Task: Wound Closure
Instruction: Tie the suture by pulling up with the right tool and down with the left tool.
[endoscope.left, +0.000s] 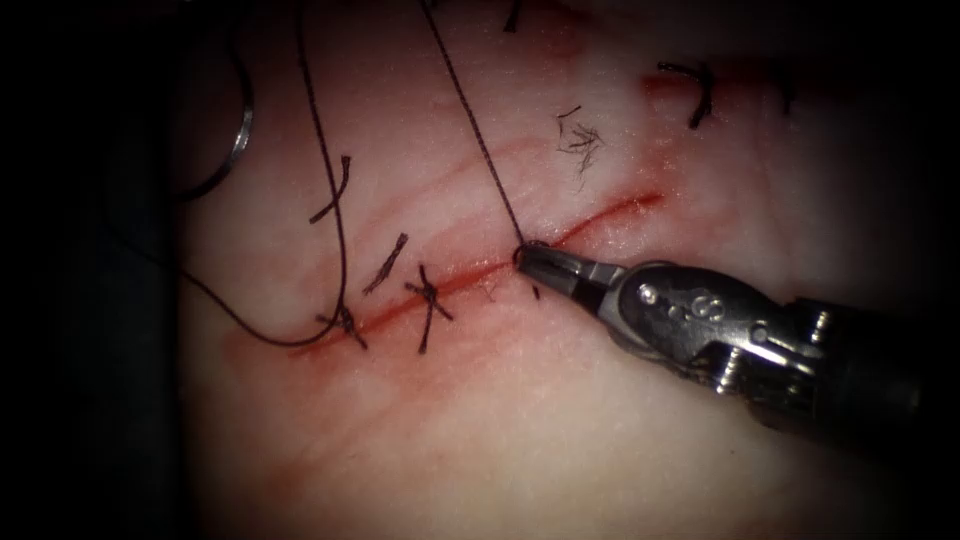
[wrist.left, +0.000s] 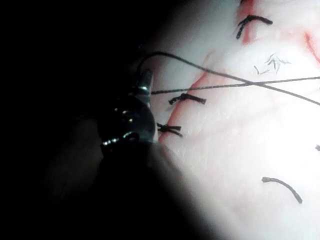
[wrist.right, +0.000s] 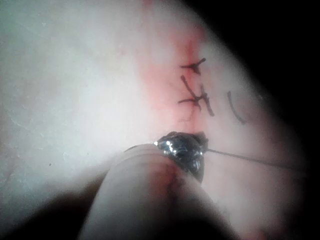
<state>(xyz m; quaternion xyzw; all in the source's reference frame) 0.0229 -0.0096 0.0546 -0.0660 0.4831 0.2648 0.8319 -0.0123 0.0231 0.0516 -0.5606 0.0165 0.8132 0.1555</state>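
Your right tool is pinched shut on the thread right at the cut. From there the thread runs straight up and to the left. The needle lies over the tissue, just inside its left edge, curving up and down, free of the tissue.

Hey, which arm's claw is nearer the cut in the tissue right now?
Right. The right claw is shut on the thread right at the cut. The left claw sits off the cut by the tissue's edge; the needle lies left of the cut.
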